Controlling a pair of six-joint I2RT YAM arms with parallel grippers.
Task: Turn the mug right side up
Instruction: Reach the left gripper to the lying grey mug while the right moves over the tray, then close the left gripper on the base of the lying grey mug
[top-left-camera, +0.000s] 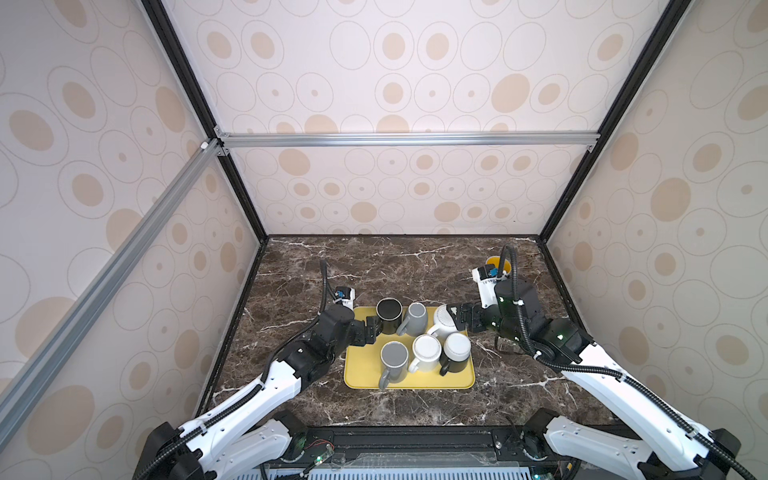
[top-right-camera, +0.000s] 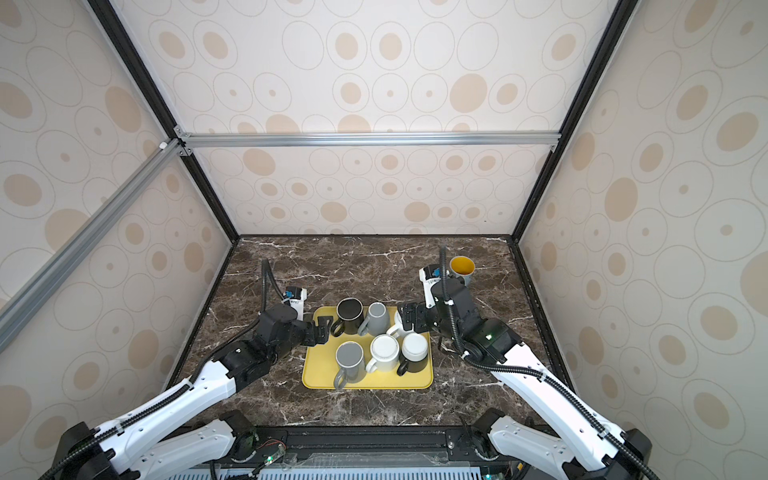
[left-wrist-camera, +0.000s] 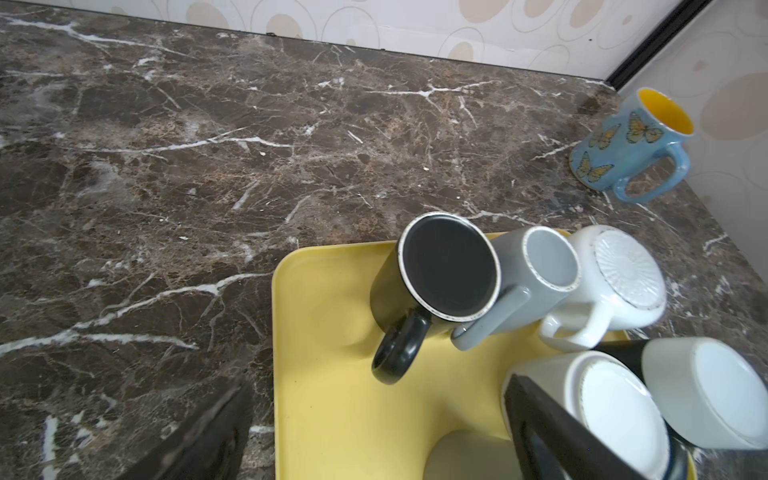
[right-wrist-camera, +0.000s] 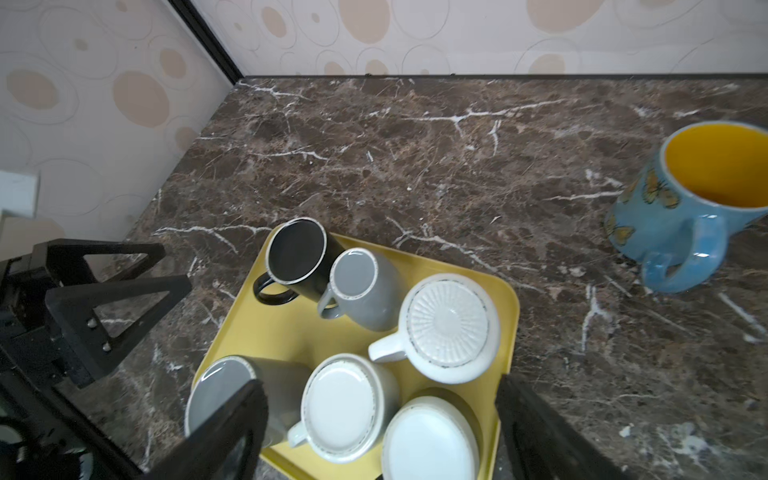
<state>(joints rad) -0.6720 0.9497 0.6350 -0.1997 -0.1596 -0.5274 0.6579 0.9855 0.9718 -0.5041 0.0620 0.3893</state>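
**Top views.** We find the left tool (top-left-camera: 372, 327) with jaws apart and nothing held. It sits over the far-left part of the yellow tray (top-left-camera: 361, 374), just beside the handle of the black mug (top-left-camera: 389, 316). That mug stands mouth up. The right tool (top-left-camera: 456, 318) also has jaws apart and holds nothing. It is at the white ribbed mug (top-left-camera: 442, 322), which is base up at the tray's far-right corner; we cannot confirm contact. Both top views show the same layout: left tool (top-right-camera: 323, 328), black mug (top-right-camera: 350, 315).

**Left wrist.** Fingers (left-wrist-camera: 552, 432) are spread wide and empty. The black mug (left-wrist-camera: 449, 270) is ahead of them, mouth up, handle toward the tool and clear of both fingers.

**Right wrist.** Fingers (right-wrist-camera: 224, 428) are spread wide and empty. The white ribbed mug (right-wrist-camera: 449, 324) is ahead of them, base up and not clamped. A blue butterfly mug (right-wrist-camera: 685, 208) stands mouth up on the bench (right-wrist-camera: 415, 166), off the tray and well apart from the tool.
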